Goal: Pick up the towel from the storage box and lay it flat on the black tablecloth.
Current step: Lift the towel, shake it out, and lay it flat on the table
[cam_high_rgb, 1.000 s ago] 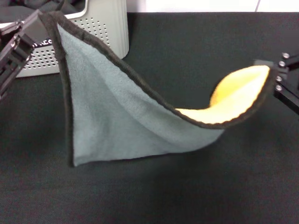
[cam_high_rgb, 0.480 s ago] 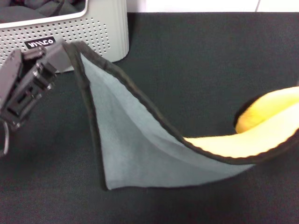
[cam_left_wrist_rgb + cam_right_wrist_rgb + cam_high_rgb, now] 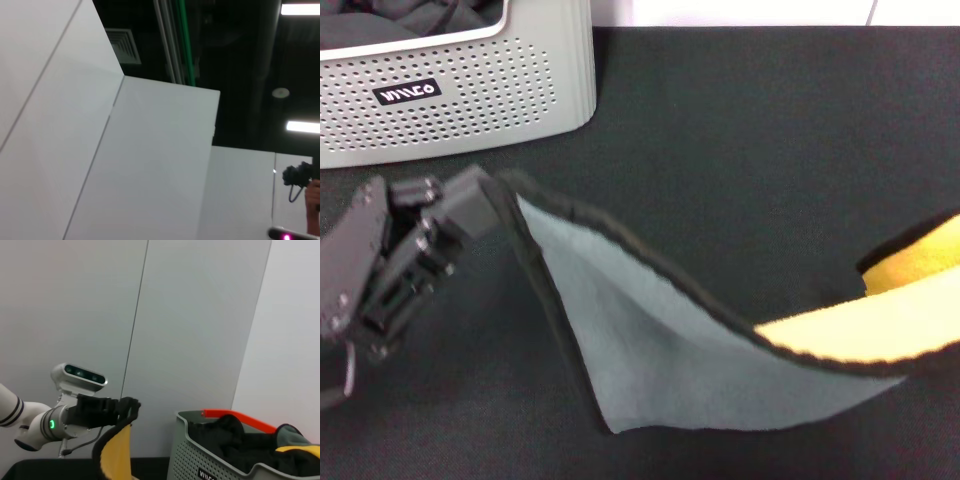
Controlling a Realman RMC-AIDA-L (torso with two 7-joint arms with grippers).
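Observation:
The towel [image 3: 680,350] hangs stretched across the head view, grey-green side facing me, its yellow side [image 3: 910,300] showing at the right. Its lower corner hangs above the black tablecloth [image 3: 740,120]. My left gripper [image 3: 485,195] is shut on the towel's left corner, in front of the storage box [image 3: 470,90]. The towel's right end runs off the picture's right edge, and the right gripper is out of view there. In the right wrist view the left gripper [image 3: 122,407] holds the black-trimmed corner, with the yellow side [image 3: 117,455] below it.
The storage box holds dark clothes [image 3: 420,15] and stands at the table's far left; it also shows in the right wrist view [image 3: 225,460] with a red rim part [image 3: 240,417]. The left wrist view shows wall panels, ceiling and a person's hand at the lower right.
My left gripper has moved down and toward the table's near side with the towel corner, uncovering the box's label. The towel has shifted right and nearer. The right gripper has left the picture.

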